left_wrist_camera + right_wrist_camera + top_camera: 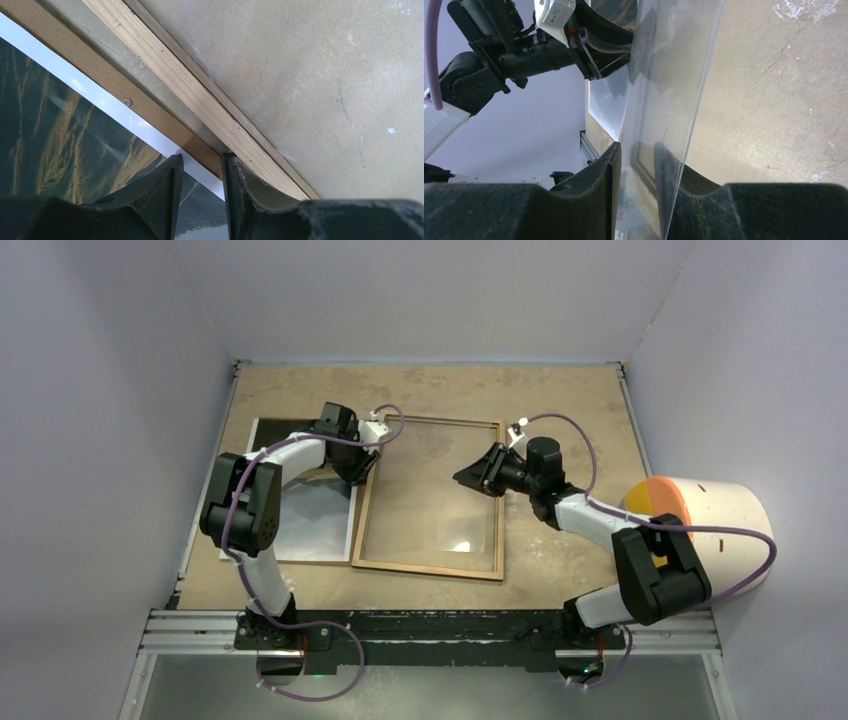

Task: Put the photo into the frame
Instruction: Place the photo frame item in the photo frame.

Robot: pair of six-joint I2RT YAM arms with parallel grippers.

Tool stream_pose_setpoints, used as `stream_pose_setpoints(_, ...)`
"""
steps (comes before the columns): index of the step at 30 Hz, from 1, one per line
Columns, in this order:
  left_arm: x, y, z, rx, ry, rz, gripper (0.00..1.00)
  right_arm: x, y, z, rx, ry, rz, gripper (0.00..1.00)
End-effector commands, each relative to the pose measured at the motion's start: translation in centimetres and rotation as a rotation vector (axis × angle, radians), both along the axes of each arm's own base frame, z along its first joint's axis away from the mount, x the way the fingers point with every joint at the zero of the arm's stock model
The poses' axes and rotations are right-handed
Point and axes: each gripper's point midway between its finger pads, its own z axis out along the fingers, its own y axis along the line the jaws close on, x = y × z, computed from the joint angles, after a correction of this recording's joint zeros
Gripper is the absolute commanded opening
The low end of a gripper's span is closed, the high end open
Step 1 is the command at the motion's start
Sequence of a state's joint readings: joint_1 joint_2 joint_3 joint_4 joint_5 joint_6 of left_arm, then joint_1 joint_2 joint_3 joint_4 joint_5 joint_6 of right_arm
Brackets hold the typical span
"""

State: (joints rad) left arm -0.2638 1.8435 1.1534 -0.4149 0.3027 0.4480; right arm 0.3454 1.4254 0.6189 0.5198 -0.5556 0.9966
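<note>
The frame [425, 568] lies back up in mid-table, its light wood rim also in the left wrist view [200, 95]. The photo [315, 525] lies face up to its left on the brown backing board [100, 75], dark landscape and white border showing [60, 140]. My left gripper [358, 472] hovers over the photo's right edge beside the frame's left rim, fingers apart and empty [202, 157]. My right gripper [462, 477] is over the frame's right half. The clear pane [674, 75] runs between its fingers [638, 147], tilted up off the table.
A white cylinder with an orange end [700, 520] lies at the table's right edge behind the right arm. Grey walls enclose the table on three sides. A metal rail [430, 625] runs along the near edge.
</note>
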Motion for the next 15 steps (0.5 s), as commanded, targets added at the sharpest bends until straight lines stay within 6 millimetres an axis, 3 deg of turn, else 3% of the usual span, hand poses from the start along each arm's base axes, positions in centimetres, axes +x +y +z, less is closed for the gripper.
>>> stream_pose_setpoints(1,-5.0,-0.8,-3.0,-0.025,0.202,-0.017,0.37,0.6,0.3,1.0,-0.001,-0.049,0.030,0.34)
stream_pose_setpoints(15,-4.8,-0.8,-3.1,-0.022,0.199,-0.012,0.37,1.9,-0.8,-0.1,-0.050,-0.060,0.046,0.49)
